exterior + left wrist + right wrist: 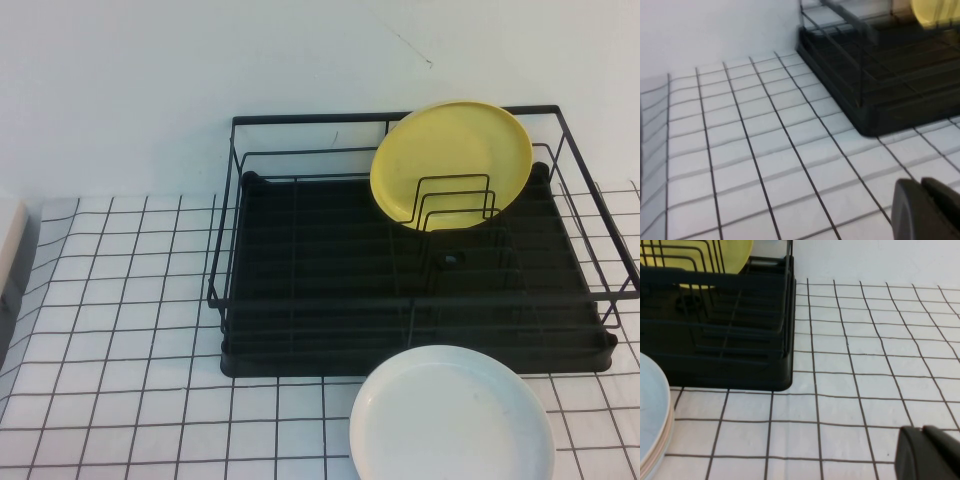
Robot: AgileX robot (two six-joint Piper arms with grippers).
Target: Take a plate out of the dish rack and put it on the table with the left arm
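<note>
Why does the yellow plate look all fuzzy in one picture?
Left wrist view: the yellow plate and rack are far and out of focus; the left pincer is a dark blur. High view: both look sharp. Right wrist view: right pincer blurry.

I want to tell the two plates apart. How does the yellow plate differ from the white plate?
The yellow plate stands on edge, leaning in the dish rack; the white plate lies flat on the table in front of the rack. One is yellow, the other glossy white. Both are round and look about equally wide. The left hand and right hand hang low over bare table, holding nothing.
</note>
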